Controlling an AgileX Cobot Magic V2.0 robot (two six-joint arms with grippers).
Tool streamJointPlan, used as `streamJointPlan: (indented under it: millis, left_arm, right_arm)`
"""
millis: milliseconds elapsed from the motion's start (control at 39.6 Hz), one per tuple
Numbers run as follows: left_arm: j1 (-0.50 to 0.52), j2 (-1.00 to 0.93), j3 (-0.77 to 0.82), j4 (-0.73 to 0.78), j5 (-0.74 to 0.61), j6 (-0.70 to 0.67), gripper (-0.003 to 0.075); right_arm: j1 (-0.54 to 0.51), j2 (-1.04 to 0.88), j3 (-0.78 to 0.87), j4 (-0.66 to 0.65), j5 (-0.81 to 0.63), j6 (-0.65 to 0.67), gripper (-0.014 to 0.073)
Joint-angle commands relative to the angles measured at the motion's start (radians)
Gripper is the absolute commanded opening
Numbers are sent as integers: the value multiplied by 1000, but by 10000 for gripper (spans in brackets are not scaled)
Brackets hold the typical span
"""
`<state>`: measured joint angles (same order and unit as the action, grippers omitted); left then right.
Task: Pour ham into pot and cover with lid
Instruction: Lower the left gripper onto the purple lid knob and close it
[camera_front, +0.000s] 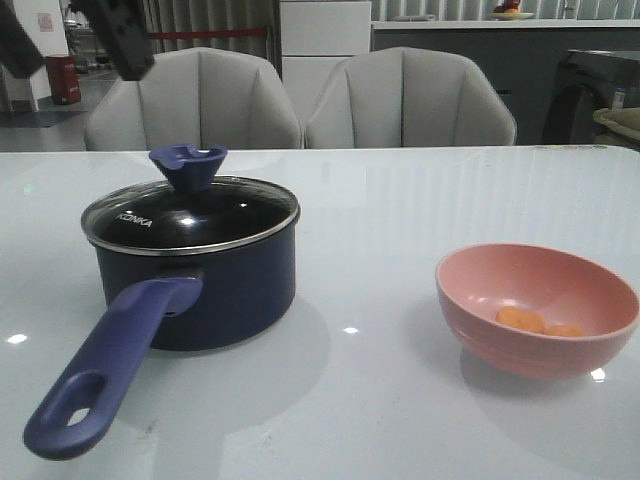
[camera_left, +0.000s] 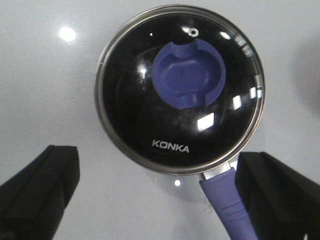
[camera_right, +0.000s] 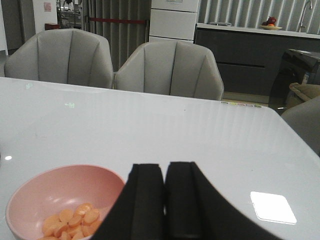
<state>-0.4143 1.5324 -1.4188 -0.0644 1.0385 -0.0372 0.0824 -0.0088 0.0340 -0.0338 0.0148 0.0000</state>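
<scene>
The dark navy pot (camera_front: 225, 290) stands on the left of the table with its purple-blue handle (camera_front: 110, 360) pointing toward me. The glass lid (camera_front: 190, 215) with its blue knob (camera_front: 188, 165) sits on the pot. From above, the left wrist view shows the lid (camera_left: 130, 110) and part of the handle (camera_left: 227, 200). My left gripper (camera_front: 70, 40) hangs high above the pot, open (camera_left: 158, 175) and empty. The ham (camera_front: 520, 319) lies as orange pieces in a pink bowl (camera_front: 530, 355) on the right. My right gripper (camera_right: 164, 167) is shut on nothing, just beside the bowl (camera_right: 60, 190) of ham (camera_right: 70, 222).
The tabletop (camera_front: 400, 220) is white and glossy. Two grey chairs (camera_front: 410, 100) stand behind its far edge. A counter and a white cabinet (camera_front: 325, 40) are farther back.
</scene>
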Motion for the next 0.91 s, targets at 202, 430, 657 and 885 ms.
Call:
streamJointPlan:
  millis: [202,430,657,885]
  left_arm:
    - [-36,146,-193,-5,41,1,671]
    - [-37,228,-250,-5,67,16,671]
    - [-37,278,-262,-5,51,21,671]
    - [-37,300,-262,-11,30,21,671]
  right_arm:
    - [-3,-20,2,-2,-75,0,148]
    - [-3,-20,2,-2,-75,0,148]
    - [-3,-20,2,-2,-75,0,148]
    - [-3,-20,2,-2,-75,0,148]
